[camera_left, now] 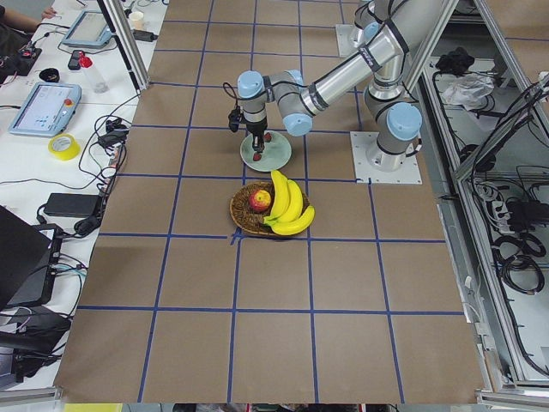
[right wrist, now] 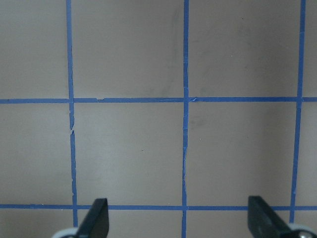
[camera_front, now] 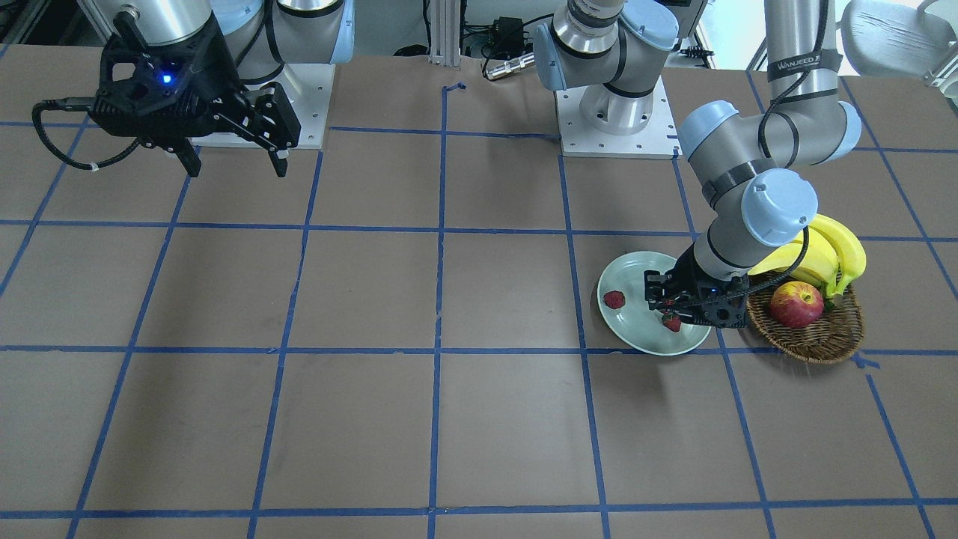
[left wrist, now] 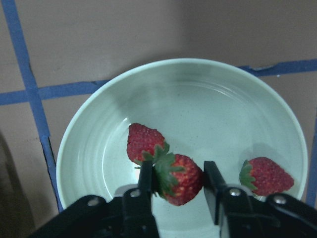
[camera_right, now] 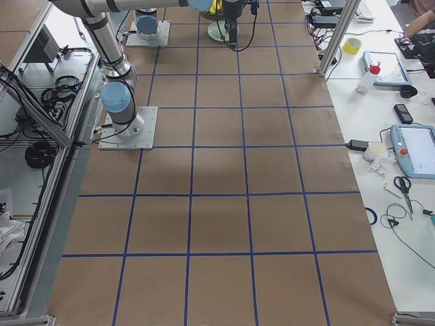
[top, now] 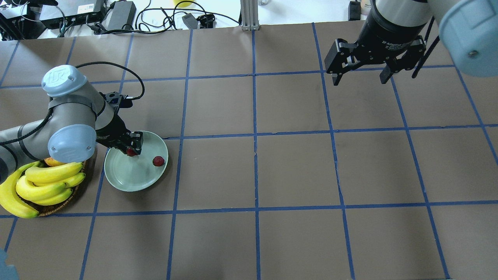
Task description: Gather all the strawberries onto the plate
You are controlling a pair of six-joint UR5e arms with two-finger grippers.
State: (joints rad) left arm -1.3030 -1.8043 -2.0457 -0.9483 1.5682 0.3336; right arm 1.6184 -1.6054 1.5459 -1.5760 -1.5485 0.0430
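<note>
Last berry, being released.
Front view: my left gripper (camera_front: 672,313) hangs over the plate (camera_front: 636,331). Overhead: my right gripper (top: 360,81) waits well apart, jaws spread. Left wrist: I let go of the held berry (left wrist: 178,178); the left berry (left wrist: 143,143) and right berry (left wrist: 267,176) lie in the plate. Next, I judge: finish the release gently.

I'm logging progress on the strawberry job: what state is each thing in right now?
Plate, upright, two berries lying in it.
First strawberry, being released over the plate.
Left claw, opening to release that berry.
Second strawberry, lying in plate.
Third strawberry, lying in plate.
Right claw, open, empty, raised.
Basket, upright.
Apple, in basket.
Bananas, in basket.
</note>
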